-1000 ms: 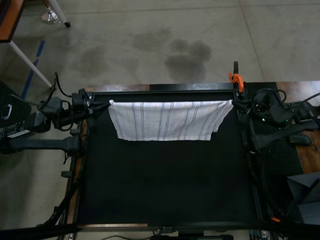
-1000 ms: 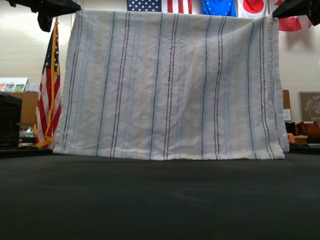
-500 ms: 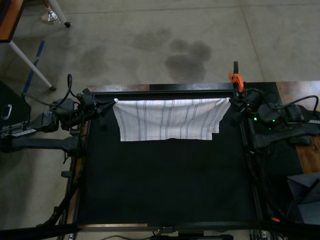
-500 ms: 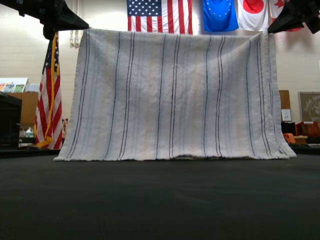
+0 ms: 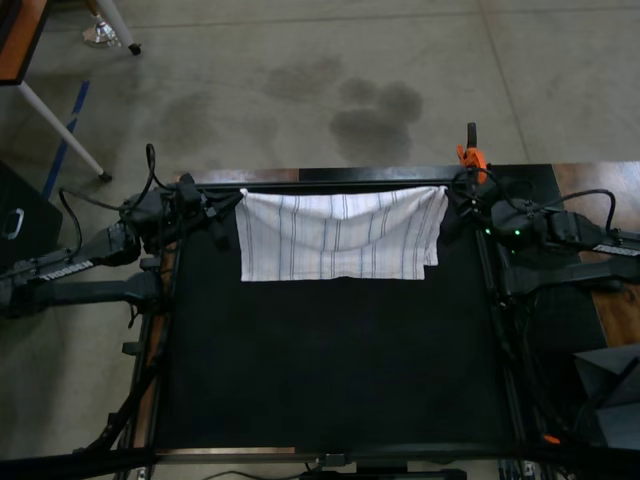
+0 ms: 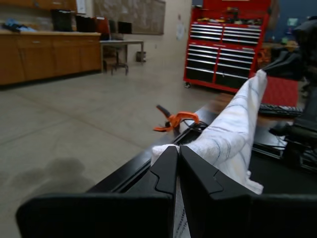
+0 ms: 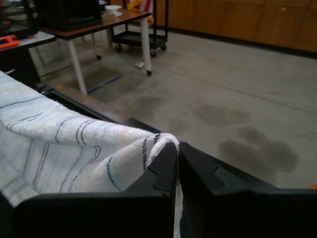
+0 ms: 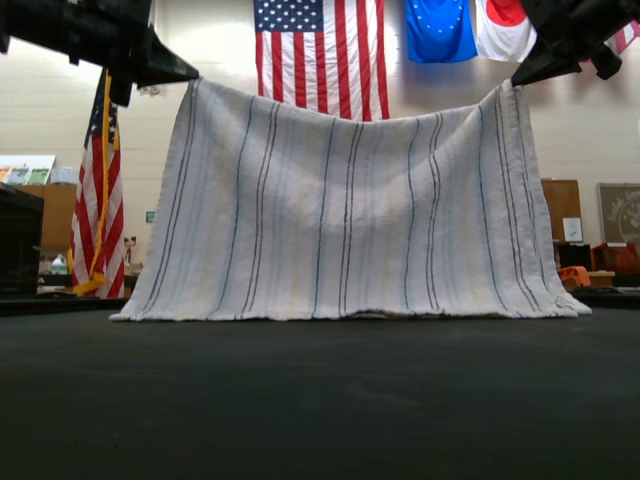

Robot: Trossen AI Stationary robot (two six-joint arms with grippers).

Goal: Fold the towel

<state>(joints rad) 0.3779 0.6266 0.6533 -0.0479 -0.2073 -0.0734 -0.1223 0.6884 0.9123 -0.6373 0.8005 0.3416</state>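
Note:
The white towel (image 5: 338, 235) with thin dark stripes hangs between both grippers at the far edge of the black mat (image 5: 330, 360). Its top edge sags in the middle and its bottom hem (image 8: 350, 312) rests on the mat. My left gripper (image 5: 236, 197) is shut on the top corner at the top view's left; that pinched corner (image 6: 166, 148) shows between its fingers. My right gripper (image 5: 448, 190) is shut on the other top corner (image 7: 166, 140). In the exterior view the towel (image 8: 350, 200) hangs like a curtain from both grippers.
An orange clamp (image 5: 470, 155) stands at the mat's far right corner, close to the right gripper. The near and middle mat lie bare. Cables and arm bases flank the mat on both sides. Flags hang on the wall behind.
Both grippers have come lower and closer together. The towel's top edge now sags, and more of its bottom lies on the mat.

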